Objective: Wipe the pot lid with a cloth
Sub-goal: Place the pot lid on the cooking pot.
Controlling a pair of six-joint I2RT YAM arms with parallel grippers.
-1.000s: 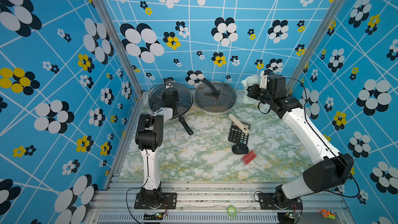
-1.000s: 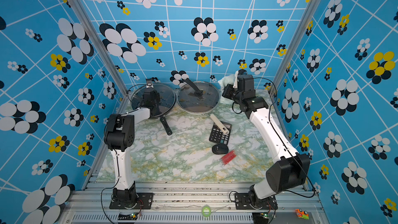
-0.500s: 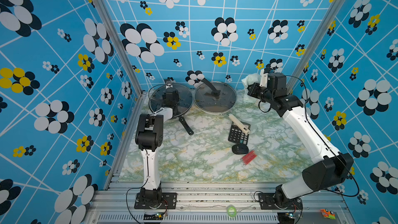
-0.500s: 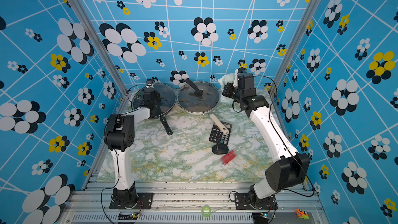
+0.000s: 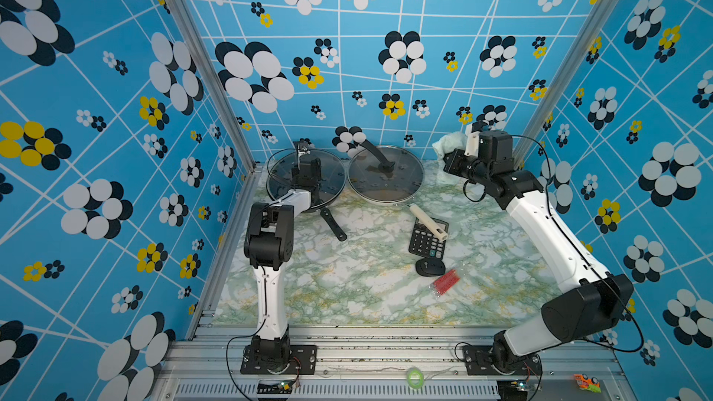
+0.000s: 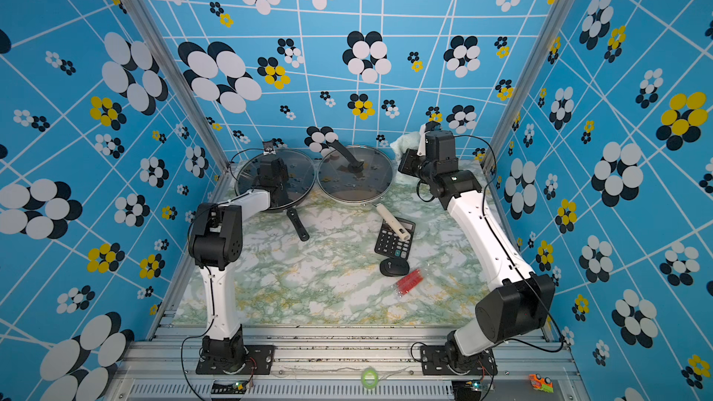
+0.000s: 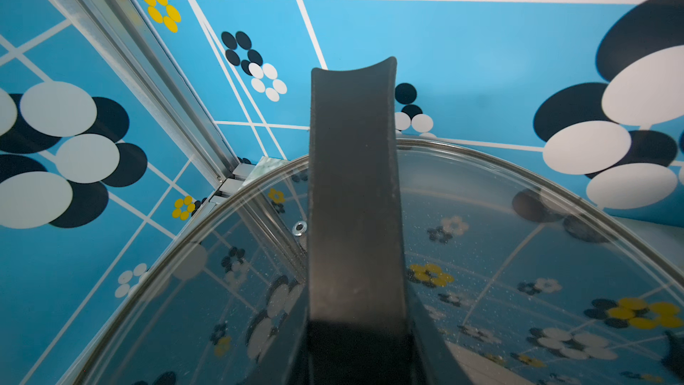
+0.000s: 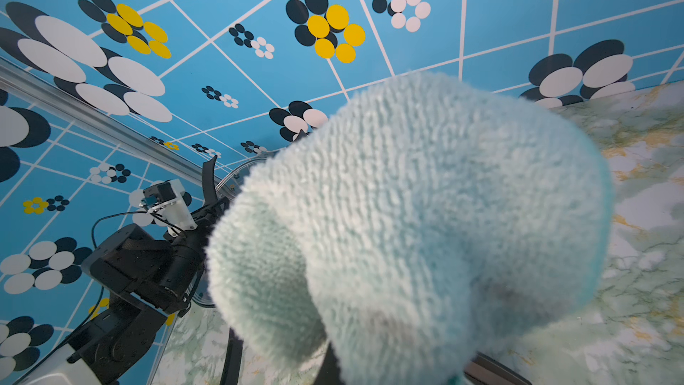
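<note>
We are gripping the pot lid (image 5: 283, 177) by its handle (image 7: 351, 198) in our left claw (image 5: 307, 167) and pinching the cloth (image 5: 449, 142) in our right claw (image 5: 443, 152), so hard rubbing could be knocking it loose.

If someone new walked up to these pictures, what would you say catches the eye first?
The loud blue walls with black, white and yellow flowers close in the marble-patterned table on three sides. At the back left, the left pincer holds a glass pot lid tilted above a black pan, and at the back right the right pincer holds up a fluffy mint cloth.
</note>
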